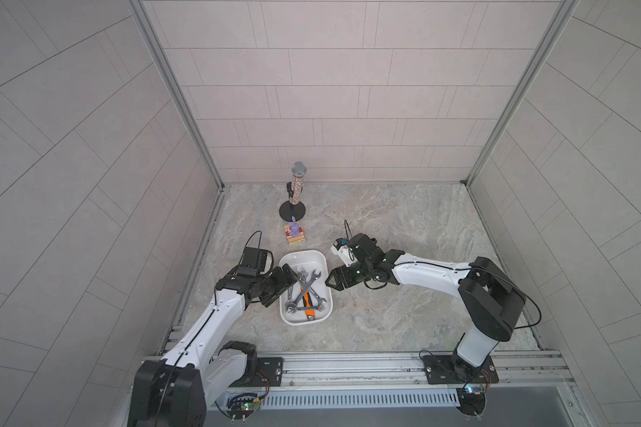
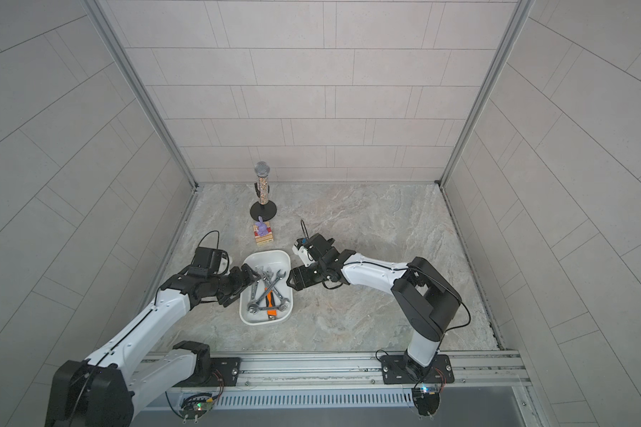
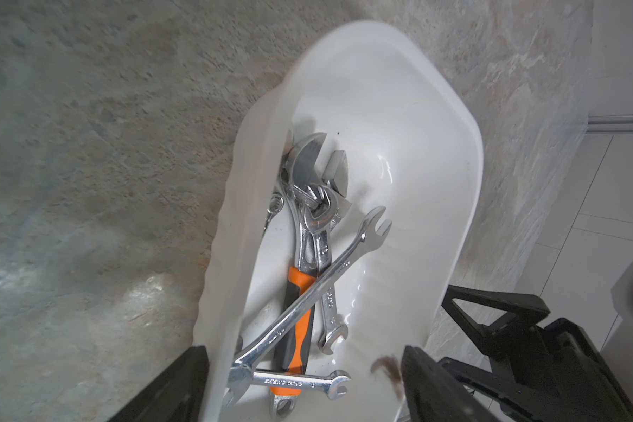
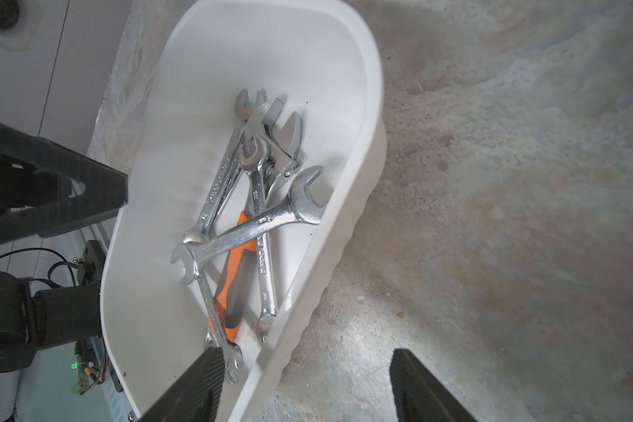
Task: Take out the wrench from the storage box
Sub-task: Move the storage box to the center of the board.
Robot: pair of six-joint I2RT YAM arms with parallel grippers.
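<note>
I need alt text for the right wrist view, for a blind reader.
A white storage box on a marbled table holds a heap of silver open-end wrenches over an orange-handled adjustable wrench. The open right gripper straddles the box's wall.

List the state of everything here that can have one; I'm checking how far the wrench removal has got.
storage box, lidless, upright, holding tools.
wrenches, all inside the box, piled crosswise, none gripped.
orange-handled wrench, lying under the others.
left gripper, jaws open at the box's rim, empty.
right gripper, jaws open, astride the box's wall, empty.
microphone, standing upright.
</note>
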